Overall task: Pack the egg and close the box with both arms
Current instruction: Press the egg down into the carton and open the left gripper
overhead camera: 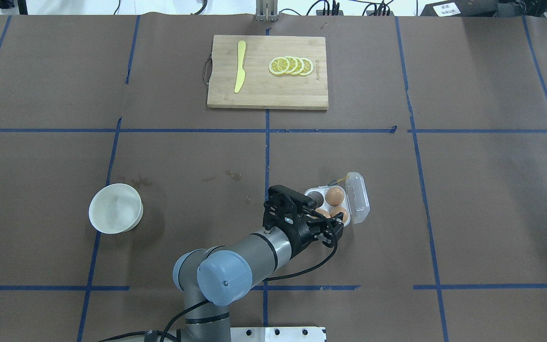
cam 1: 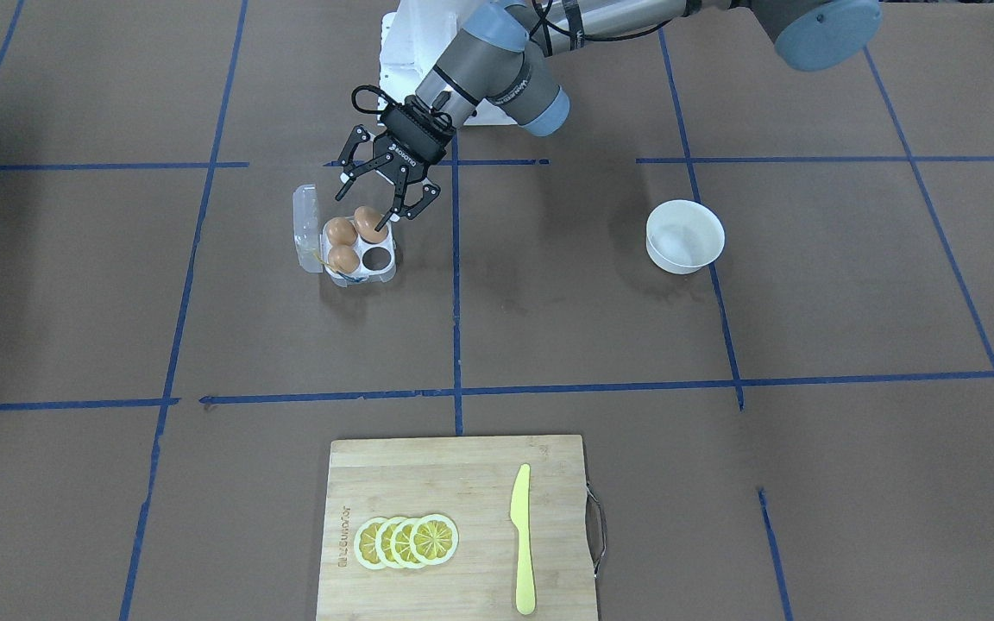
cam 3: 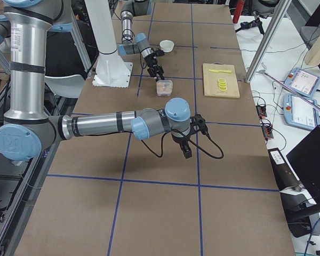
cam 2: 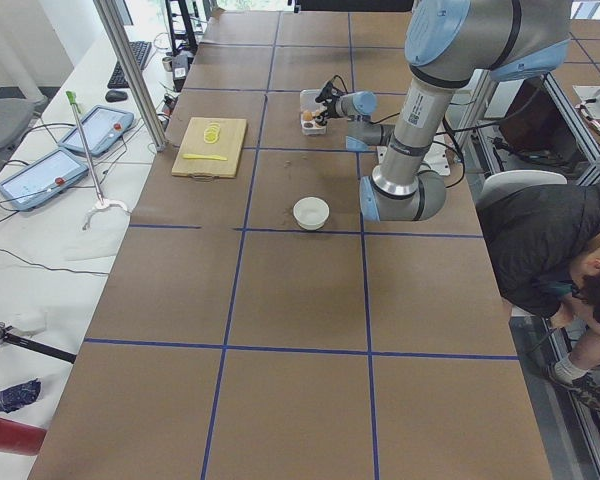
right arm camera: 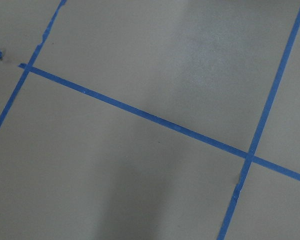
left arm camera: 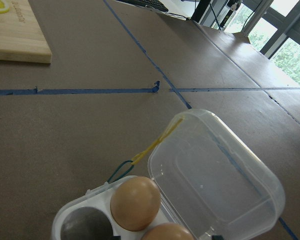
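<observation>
The clear box (cam 1: 386, 269) sits with its lid (cam 1: 305, 216) swung open; the lid (left arm camera: 215, 185) fills the lower right of the left wrist view. Three brown eggs lie in its cups; one cup (cam 1: 378, 256) is bare. The egg (cam 1: 370, 224) in the cup nearest the robot leans tilted. My left gripper (cam 1: 365, 210) hangs just above it, open, with one fingertip (cam 1: 385, 226) at the egg's side. From overhead the left gripper (overhead camera: 329, 219) covers part of the box (overhead camera: 314, 192). My right gripper (cam 3: 185, 149) points down at bare table, far from the box; it is open.
A white bowl (cam 1: 684, 235) stands to the left arm's side of the box. A wooden cutting board (cam 1: 428, 466) at the table's far edge carries lemon slices (cam 1: 406, 541) and a yellow knife (cam 1: 522, 539). A person (cam 2: 570, 270) sits beside the table.
</observation>
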Motion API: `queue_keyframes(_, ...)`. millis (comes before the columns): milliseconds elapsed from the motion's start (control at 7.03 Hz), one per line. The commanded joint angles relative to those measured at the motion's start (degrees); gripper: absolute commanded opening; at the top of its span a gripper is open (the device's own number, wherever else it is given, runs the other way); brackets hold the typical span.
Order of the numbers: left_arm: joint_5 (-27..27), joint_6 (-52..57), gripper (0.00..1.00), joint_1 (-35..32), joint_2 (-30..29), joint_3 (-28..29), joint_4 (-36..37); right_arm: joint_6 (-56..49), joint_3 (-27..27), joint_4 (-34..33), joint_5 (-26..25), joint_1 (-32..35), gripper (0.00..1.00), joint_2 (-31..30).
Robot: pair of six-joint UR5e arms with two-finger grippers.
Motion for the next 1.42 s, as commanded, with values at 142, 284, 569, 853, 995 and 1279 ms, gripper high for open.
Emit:
queue_keyframes(142, -4.0, 0.1, 0.77, -3.2, 0.2, -0.7, 0.5, 0.0, 0.1, 0.0, 0.0, 0.0, 1.00, 0.0)
queue_keyframes(284, -5.6, 0.1, 0.77, -4.2, 0.7, -0.7, 0.9, 0.1, 0.0, 0.0, 0.0, 0.0, 1.00, 0.0)
queue_keyframes(569, -5.7, 0.1, 0.70, -3.9, 1.3, -1.1, 3.0, 0.1, 0.0, 0.0, 0.0, 0.0, 1.00, 0.0)
queue_keyframes(853, -5.6, 0.4, 0.69, -3.5, 1.8, -1.4, 3.1, 0.1, 0.0, 0.0, 0.0, 0.0, 1.00, 0.0)
queue_keyframes(995, -5.4, 3.7, 0.72, -2.0, 1.5, -1.2, 3.1, 0.1, 0.0, 0.0, 0.0, 0.0, 1.00, 0.0)
queue_keyframes(1279, -5.1, 4.5, 0.73, -0.6, 1.2, -1.2, 3.4, 0.0, 0.0, 0.0, 0.0, 0.1, 1.00, -0.4)
